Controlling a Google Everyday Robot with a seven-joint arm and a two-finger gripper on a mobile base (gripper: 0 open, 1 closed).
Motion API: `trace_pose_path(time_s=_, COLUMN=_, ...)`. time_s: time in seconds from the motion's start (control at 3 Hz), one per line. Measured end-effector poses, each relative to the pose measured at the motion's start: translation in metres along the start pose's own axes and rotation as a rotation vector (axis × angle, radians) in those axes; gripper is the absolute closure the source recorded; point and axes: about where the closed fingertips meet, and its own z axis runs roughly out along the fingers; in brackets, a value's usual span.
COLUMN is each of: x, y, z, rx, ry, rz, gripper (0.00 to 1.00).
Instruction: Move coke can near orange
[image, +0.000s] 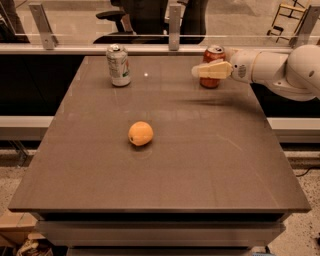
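Note:
The red coke can (214, 53) stands upright near the back right edge of the table. My gripper (201, 70) reaches in from the right at the can's mid-height and covers the front of the can's middle. The can's silver top and its base still show. The orange (140, 133) lies near the middle of the table, well to the left of and nearer than the can and the gripper.
A silver-white can with green markings (118, 65) stands at the back left of the dark table (200, 170). A rail with posts (174, 22) runs behind the table's far edge. My white arm (280, 67) extends past the table's right edge.

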Motion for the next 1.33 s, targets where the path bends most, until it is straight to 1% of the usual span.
trace_pose_path(time_s=0.67, x=-0.011, y=-0.007, z=0.019, rx=-0.039, ry=-0.016, rz=-0.044, gripper=0.0)
trace_pose_path(time_s=1.0, x=-0.017, y=-0.013, z=0.024, rx=-0.067, ry=-0.033, rz=-0.072, gripper=0.18)
trace_pose_path(time_s=1.33, x=-0.02, y=-0.016, z=0.026, rx=-0.091, ry=-0.046, rz=-0.087, gripper=0.42)
